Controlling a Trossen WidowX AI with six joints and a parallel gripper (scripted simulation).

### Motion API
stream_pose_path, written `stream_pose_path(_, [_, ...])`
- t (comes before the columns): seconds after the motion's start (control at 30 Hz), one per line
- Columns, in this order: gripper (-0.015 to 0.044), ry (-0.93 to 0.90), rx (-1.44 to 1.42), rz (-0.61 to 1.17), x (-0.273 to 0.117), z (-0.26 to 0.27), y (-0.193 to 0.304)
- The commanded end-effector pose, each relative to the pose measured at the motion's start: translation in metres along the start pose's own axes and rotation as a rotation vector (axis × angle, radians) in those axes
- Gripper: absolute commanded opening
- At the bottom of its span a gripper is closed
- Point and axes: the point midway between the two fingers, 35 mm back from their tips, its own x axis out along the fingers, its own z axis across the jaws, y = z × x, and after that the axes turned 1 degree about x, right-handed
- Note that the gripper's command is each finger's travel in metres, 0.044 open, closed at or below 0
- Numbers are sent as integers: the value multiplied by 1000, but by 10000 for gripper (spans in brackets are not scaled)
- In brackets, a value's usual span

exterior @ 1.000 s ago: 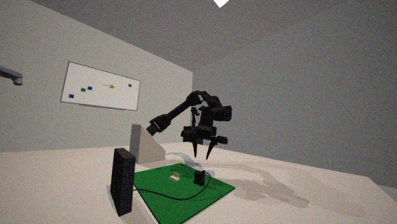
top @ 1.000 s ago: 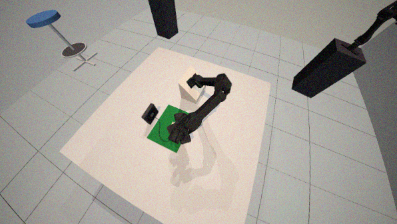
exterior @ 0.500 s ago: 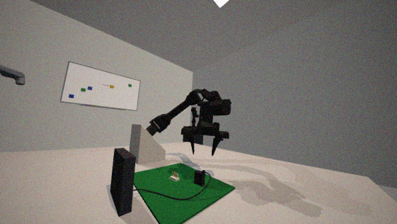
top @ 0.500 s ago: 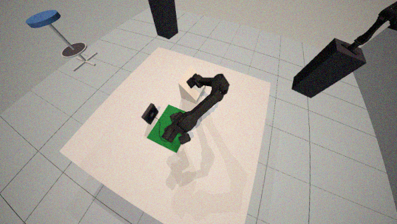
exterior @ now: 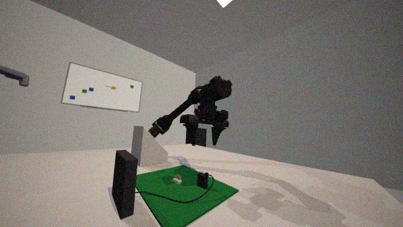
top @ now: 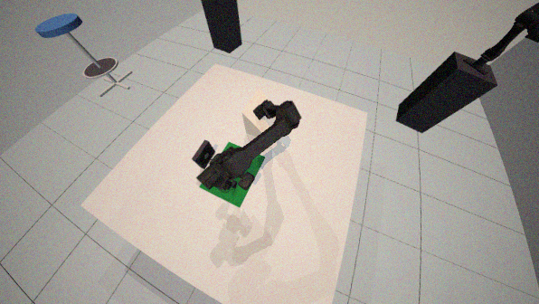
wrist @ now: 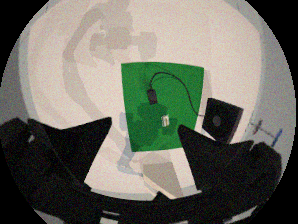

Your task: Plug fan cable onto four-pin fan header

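The green board [top: 235, 199] [exterior: 216, 192] [wrist: 140, 75] lies flat on the table. The small white four-pin header [exterior: 177, 179] [wrist: 165, 120] stands on it, with nothing on its pins. The black plug [exterior: 202, 180] [wrist: 152, 96] is on the board beside the header, apart from it. Its thin black cable [exterior: 184, 202] [wrist: 184, 85] curves to the black fan [top: 203, 154] [exterior: 124, 184] [wrist: 222, 120], which stands upright beside the board. My gripper [exterior: 203, 145] [wrist: 145, 124] is wide open and empty, high above the board, touching nothing. In the top view the arm hides the plug and header.
A pale wedge-shaped block [exterior: 152, 152] [wrist: 162, 175] stands on the table [top: 149, 190] behind the board, by the arm's base. Dark pillars [top: 222, 27] [top: 448, 92] and a blue stool [top: 59, 25] are beyond the table.
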Motion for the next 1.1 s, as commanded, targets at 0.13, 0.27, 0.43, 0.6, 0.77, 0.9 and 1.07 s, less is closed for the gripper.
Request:
stream_pose_path(0.13, [440, -31, -353, -9, -31, -21, -13])
stream_pose_path(0.27, [440, -31, -353, -9, -31, -21, -13])
stream_pose_path(0.43, [440, -31, -353, -9, -28, -21, -14])
stream_pose_path(0.6, [440, -30, -354, -10, 21, -20, -17])
stream_pose_path(0.77, [440, -35, -354, -10, 69, -17, -13])
stream_pose_path(0.9, [440, -35, -354, -10, 69, -17, -13])
stream_pose_path(1.07, [440, -35, -354, -10, 73, -17, -14])
